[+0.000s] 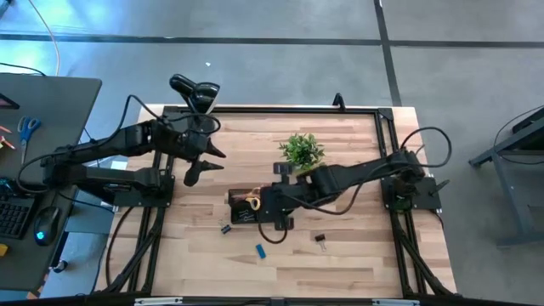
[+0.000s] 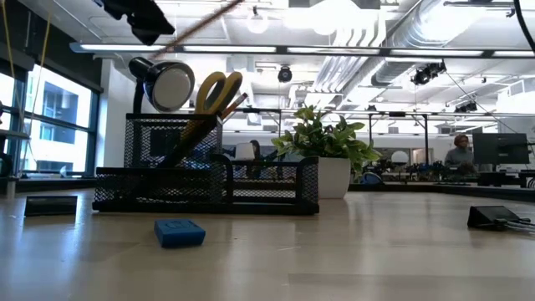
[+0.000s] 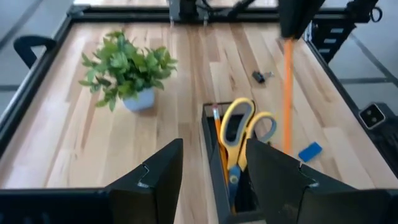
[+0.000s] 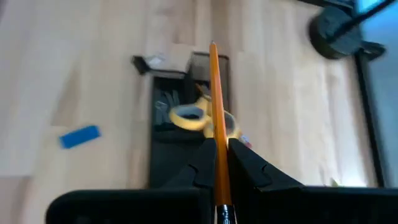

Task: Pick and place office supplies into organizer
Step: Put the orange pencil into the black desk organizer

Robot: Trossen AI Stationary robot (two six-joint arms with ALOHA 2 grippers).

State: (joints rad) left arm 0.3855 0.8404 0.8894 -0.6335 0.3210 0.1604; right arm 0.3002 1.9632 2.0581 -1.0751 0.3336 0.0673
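The black mesh organizer stands mid-table, with yellow-handled scissors and an orange pencil upright in its cup. My right gripper hovers over it, shut on another orange pencil. My left gripper is open, raised toward the far left of the table and empty. A blue eraser and two black binder clips lie flat on the wood near the organizer. My right gripper pinches the orange pencil between its two fingers, on the shaft's back part. The pencil runs along the fingers and sticks out past them, tip toward the organizer. In the left wrist view it hangs below the gripper, clear of the table.
A small green potted plant stands just beyond the organizer on its far right. A black gooseneck lamp sits at the table's far edge. A black frame borders the table. Bare wood lies along the near side.
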